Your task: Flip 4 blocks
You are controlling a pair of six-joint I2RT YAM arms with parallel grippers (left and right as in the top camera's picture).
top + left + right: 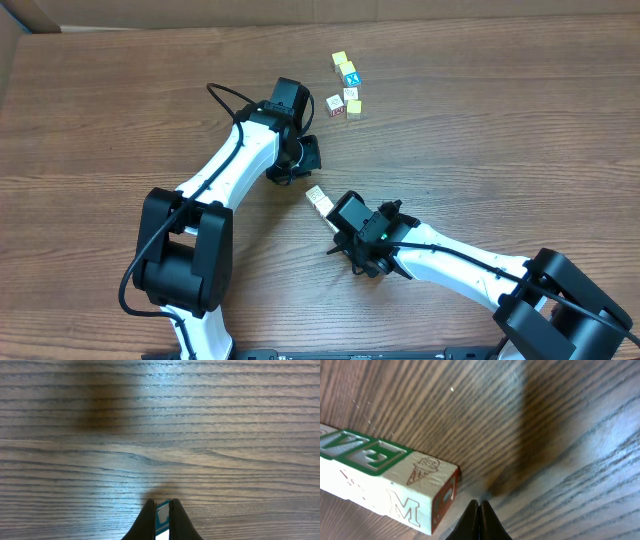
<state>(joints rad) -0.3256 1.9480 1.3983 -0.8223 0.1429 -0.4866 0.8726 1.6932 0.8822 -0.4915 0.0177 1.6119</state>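
Several small blocks cluster at the back of the table: a pale-yellow block (339, 60), a white block (351, 94), a red-bordered block (335, 105) and a yellow block (354, 108). They surround a cube with a white X on blue (349, 76). Four cream blocks (318, 198) lie end to end mid-table. In the right wrist view one shows an M and an ice cream (415, 490), another a green E (360, 452). My right gripper (481, 503) (353, 246) is shut and holds nothing, its tip just beside the M block's red-bordered end. My left gripper (162, 502) (305, 158) is shut over bare wood.
The wooden table (480, 150) fills all views. A sliver of teal and white (162, 517) shows in the slit between the left fingers, and I cannot tell what it is. The left arm (230, 165) reaches across the middle-left.
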